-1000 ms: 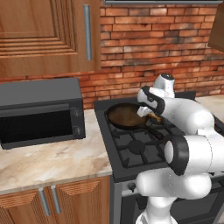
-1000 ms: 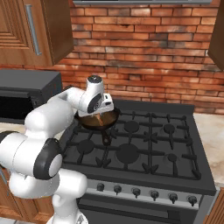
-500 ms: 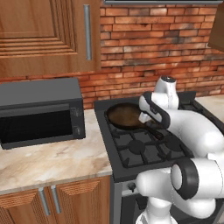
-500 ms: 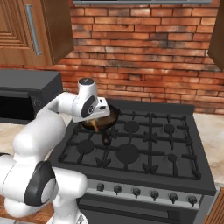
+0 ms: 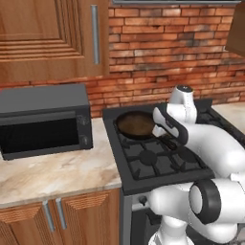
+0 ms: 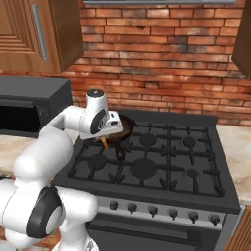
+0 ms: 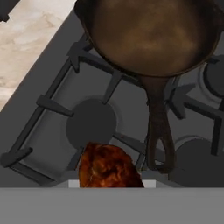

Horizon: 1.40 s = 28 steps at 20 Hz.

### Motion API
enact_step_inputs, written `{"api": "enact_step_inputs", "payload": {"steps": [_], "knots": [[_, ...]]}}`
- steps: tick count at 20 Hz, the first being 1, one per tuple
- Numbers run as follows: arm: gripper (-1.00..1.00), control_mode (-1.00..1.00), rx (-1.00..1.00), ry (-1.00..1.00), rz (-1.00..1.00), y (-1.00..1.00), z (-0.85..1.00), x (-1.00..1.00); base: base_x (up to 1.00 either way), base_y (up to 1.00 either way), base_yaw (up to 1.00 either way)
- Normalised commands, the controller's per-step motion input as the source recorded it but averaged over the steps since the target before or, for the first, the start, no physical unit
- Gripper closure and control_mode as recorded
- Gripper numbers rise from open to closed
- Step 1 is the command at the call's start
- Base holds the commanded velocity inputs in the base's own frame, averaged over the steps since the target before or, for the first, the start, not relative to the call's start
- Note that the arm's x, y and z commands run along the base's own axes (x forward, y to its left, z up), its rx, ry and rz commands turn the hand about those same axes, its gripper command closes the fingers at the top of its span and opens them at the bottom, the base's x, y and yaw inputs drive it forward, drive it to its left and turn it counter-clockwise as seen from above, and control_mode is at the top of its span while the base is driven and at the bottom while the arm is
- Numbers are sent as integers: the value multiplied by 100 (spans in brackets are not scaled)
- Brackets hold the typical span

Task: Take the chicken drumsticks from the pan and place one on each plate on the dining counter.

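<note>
Golden-brown chicken drumstick [image 7: 109,167], clamped in the two-finger gripper [image 6: 105,142], hangs at the dark round frying pan's [image 7: 153,37] six o'clock; none left in the pan.

You have a pan [image 7: 153,39] of dull, dark metal, its brownish inside smooth with a faint sheen, its long handle [image 7: 158,127] the same matt finish. Just left of the handle's end in the hand view, the drumstick [image 7: 109,167] looks glazed and rough, a glossy golden-brown crust. Under the pan, the stove [image 6: 152,164] is matt black metal with cast-looking grates. Left of the stove, the tabletop [image 5: 57,172] is polished beige marbled stone, carrying a microwave [image 5: 44,119] in matt dark grey. Behind the stove, the wall [image 6: 162,59] is rough red brick; the cabinets [image 5: 52,38] above the microwave are satin brown wood with 1 brushed metal pull.
</note>
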Motion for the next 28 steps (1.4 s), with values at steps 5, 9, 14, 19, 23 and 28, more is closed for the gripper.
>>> {"api": "enact_step_inputs", "payload": {"steps": [5, 9, 14, 19, 23, 28], "knots": [[100, 100, 0, 0, 0, 0, 0, 0, -91, 0, 15], [100, 100, 0, 0, 0, 0, 0, 0, -73, 2, 76], [100, 100, 0, 0, 0, 0, 0, 0, -22, 7, 100], [100, 100, 0, 0, 0, 0, 0, 0, -10, 0, 100], [100, 100, 0, 0, 0, 0, 0, 0, -9, 0, 100], [100, 100, 0, 0, 0, 0, 0, 0, -6, 0, 100]]}}
